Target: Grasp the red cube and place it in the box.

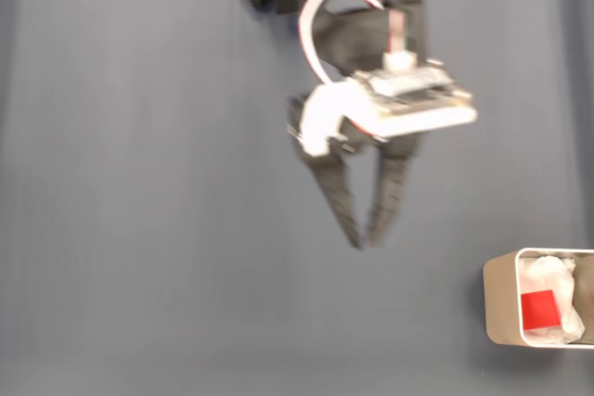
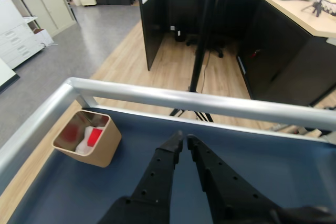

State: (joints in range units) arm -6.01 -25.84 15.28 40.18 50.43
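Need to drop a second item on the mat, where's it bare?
In the fixed view, the whole left half of the blue mat is bare, as is the strip below the gripper, running right up to the box. Crowded: the lower right corner, where the box holds the red cube on white padding, and top centre under the arm.

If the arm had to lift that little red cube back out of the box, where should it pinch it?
Probably from straight above, pinching two opposite flat sides. The red cube lies inside the box on white padding, with thin walls close by, so a sideways approach looks blocked. The gripper has slim, tapering fingers, now nearly closed over the blue table; it would need to open first.
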